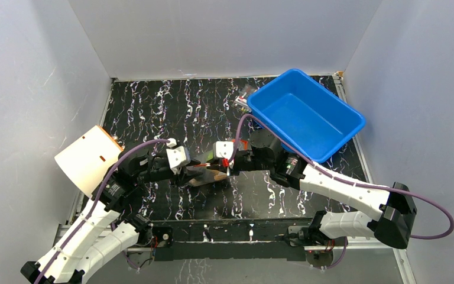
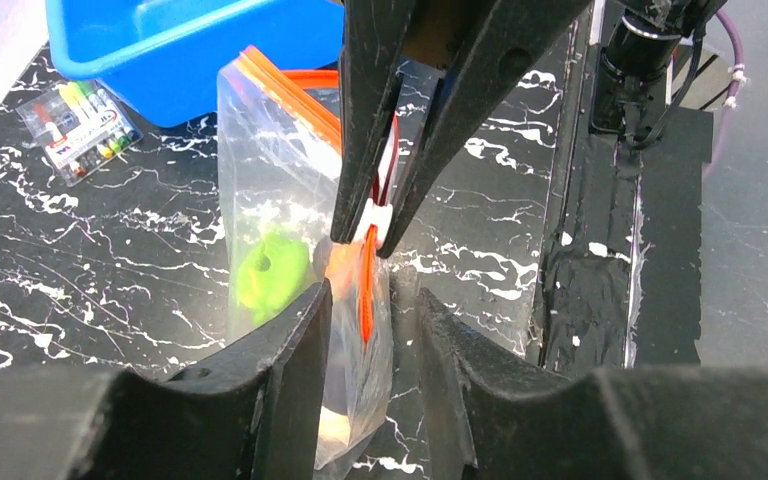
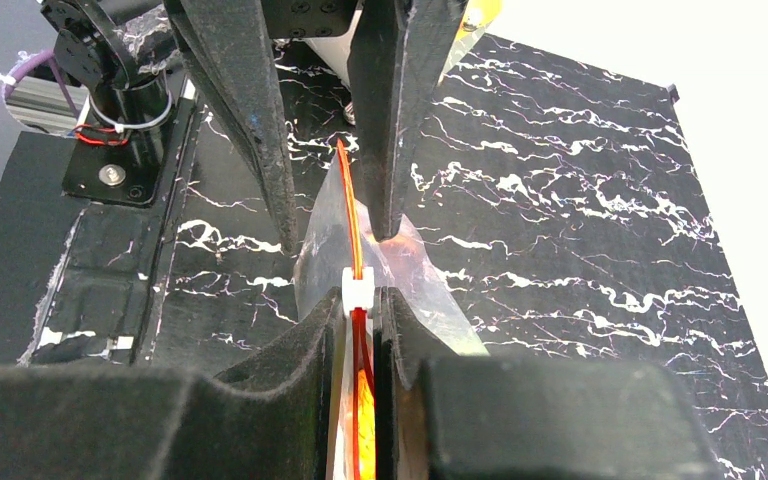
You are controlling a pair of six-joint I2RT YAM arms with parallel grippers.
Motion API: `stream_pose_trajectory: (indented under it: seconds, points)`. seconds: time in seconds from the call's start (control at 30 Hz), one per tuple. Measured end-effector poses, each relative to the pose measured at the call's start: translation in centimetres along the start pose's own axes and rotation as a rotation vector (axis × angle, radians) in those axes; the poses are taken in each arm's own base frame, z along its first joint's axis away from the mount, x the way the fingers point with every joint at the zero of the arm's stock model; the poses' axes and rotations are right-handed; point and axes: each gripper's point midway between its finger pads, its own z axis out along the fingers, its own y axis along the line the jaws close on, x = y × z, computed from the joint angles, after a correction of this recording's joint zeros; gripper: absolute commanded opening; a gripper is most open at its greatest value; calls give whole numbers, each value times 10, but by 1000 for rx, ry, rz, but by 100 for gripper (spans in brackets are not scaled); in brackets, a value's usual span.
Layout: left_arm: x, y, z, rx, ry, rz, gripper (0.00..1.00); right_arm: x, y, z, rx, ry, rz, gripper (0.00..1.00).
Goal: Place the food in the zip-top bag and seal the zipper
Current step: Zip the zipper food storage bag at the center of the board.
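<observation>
Out in the middle, right gripper [image 3: 360, 310] pinches the zipper [image 3: 350, 210] at its white slider [image 3: 358, 288]. Left gripper [image 2: 372, 310] loosely straddles the zip-top bag [image 2: 270, 180] (food [image 2: 265, 275] inside), and the strip runs straight toward it.

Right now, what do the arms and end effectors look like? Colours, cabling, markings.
Both the left arm and right arm have white shell links with black joints; a purple cable runs along each. The left end effector and right end effector each have two black tapered fingers. No markings legible.
</observation>
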Motion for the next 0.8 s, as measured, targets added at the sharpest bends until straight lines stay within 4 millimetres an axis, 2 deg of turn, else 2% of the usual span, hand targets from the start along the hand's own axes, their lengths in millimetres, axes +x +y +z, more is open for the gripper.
stream_pose_trajectory:
  seconds: [0.07,0.17,0.2,0.23,0.37,0.43,0.53,0.8]
  points:
    - [-3,1,0,-3,-12,5,26,0,1,0,-4,-2,0,0]
    - [-6,2,1,-3,-24,7,3,-1,1,0,-6,-3,0,0]
    - [-7,2,2,-4,-28,6,0,-1,1,0,-6,-4,0,0]
    - [-8,2,2,-2,-30,13,0,-1,1,0,-6,-3,0,0]
    - [-8,3,2,-2,-31,16,0,-1,1,0,-5,-3,6,22]
    - [-8,2,2,0,-32,17,0,-1,2,0,-5,-5,18,29]
    - [-8,2,2,2,-32,17,0,-3,2,0,-8,-11,27,33]
    - [-9,2,2,2,-33,15,0,-6,6,1,-25,-27,45,33]
